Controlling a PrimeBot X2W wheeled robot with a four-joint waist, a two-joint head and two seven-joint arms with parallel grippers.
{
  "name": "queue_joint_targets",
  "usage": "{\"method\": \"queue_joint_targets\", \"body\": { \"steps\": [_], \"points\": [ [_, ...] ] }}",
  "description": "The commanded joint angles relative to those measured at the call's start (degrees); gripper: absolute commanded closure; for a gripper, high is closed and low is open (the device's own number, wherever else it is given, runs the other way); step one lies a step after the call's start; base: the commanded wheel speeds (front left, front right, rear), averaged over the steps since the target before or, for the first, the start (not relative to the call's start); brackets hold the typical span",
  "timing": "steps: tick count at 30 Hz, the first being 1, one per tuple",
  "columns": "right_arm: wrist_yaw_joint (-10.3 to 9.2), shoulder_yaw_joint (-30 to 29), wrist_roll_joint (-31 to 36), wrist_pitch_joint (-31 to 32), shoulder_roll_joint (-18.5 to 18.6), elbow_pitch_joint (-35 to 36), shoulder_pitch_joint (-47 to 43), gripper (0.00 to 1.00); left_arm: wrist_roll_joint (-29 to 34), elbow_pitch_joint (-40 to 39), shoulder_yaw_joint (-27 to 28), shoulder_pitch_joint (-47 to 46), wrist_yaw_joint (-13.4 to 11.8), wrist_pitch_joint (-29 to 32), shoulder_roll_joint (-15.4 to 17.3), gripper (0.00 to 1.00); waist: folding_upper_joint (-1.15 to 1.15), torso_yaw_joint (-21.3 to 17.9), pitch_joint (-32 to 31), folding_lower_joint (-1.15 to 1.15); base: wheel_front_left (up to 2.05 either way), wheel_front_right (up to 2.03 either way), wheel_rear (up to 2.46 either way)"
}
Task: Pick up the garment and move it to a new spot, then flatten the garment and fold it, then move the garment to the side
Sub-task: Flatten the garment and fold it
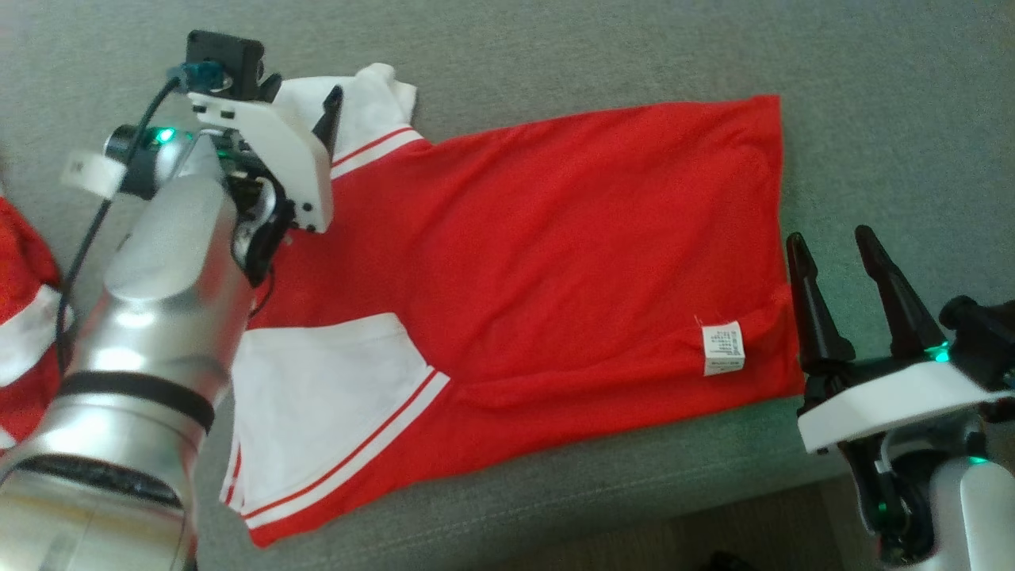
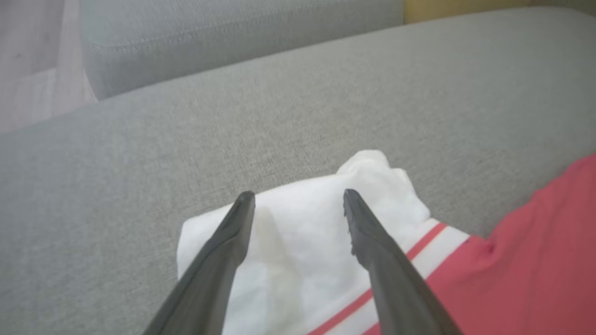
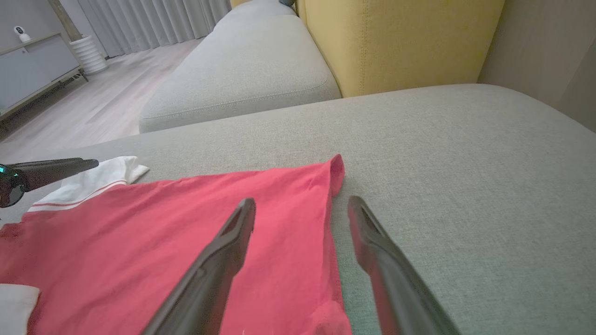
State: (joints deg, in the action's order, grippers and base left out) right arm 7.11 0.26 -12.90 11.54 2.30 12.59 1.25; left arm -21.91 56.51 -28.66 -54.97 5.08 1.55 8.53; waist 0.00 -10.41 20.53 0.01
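grey sofa seat carrying red t-shirt, spread flat, white sleeves toward robot's left. left fingers apart, empty, over far white sleeve. right fingers apart, empty, at hem.

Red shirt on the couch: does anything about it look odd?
A white care label shows on the outside of the shirt near the hem, so it may be inside out. Its far sleeve is crumpled at the tip.
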Motion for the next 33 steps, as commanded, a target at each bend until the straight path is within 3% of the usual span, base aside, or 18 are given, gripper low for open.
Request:
{"method": "queue_joint_targets", "body": {
  "steps": [1, 8, 9, 10, 15, 21, 26, 33],
  "points": [
    [0.37, 1.52, -0.45, -0.55, 0.58, 1.83, 1.9, 0.0, 0.13, 0.46, 1.19, -3.32, 0.04, 0.48, 1.57, 0.0, 0.0, -0.95, 0.79, -0.01, 0.0, 0.0, 0.0],
    [0.37, 0.81, -1.17, -0.69, 0.58, 1.24, 1.84, 0.0, 1.6, 11.65, -1.27, -8.45, 0.12, 7.56, 1.08, 0.02, 0.0, -1.34, 1.51, -0.01, 0.0, 0.0, 0.0],
    [0.37, 0.86, -1.2, -0.55, 0.58, 1.14, 1.93, 0.0, 1.75, 12.56, -1.62, -8.84, 0.23, 8.26, 0.93, 0.46, 0.0, -1.38, 1.52, -0.01, 0.0, 0.0, 0.0],
    [0.37, 0.95, -1.2, -0.28, 0.58, 1.02, 2.09, 0.0, 2.02, 13.2, -2.07, -9.18, 0.33, 8.66, 0.84, 1.0, 0.0, -1.43, 1.54, -0.01, 0.0, 0.0, 0.0],
    [0.37, 0.47, -0.94, 1.27, 0.58, -0.46, 4.13, 0.0, 2.81, 14.63, -3.37, -9.79, 0.26, 6.94, 0.55, 1.0, 0.0, -1.32, 1.42, -0.01, 0.0, 0.0, 0.0],
    [0.37, -1.06, -1.9, 2.22, 1.96, -5.34, 10.96, 0.0, 1.87, 14.47, -2.87, -10.12, 0.21, -0.32, -0.31, 1.0, 0.0, -0.41, 0.98, -0.01, 0.0, 0.0, 0.0],
    [0.37, -1.23, -4.44, 4.0, 5.49, -15.56, 20.92, 0.0, 1.02, 14.58, -2.87, -10.67, 0.96, -3.97, -1.17, 1.0, 0.0, 0.99, 1.09, -0.01, 0.0, 0.0, 0.0],
    [0.37, -0.44, -6.76, 6.5, 7.77, -33.77, 33.18, 0.0, 0.28, 14.92, -3.57, -11.92, 1.75, -6.78, -2.06, 1.0, 0.0, 2.71, 2.05, -0.01, 0.0, 0.0, 0.0]
  ]
}}
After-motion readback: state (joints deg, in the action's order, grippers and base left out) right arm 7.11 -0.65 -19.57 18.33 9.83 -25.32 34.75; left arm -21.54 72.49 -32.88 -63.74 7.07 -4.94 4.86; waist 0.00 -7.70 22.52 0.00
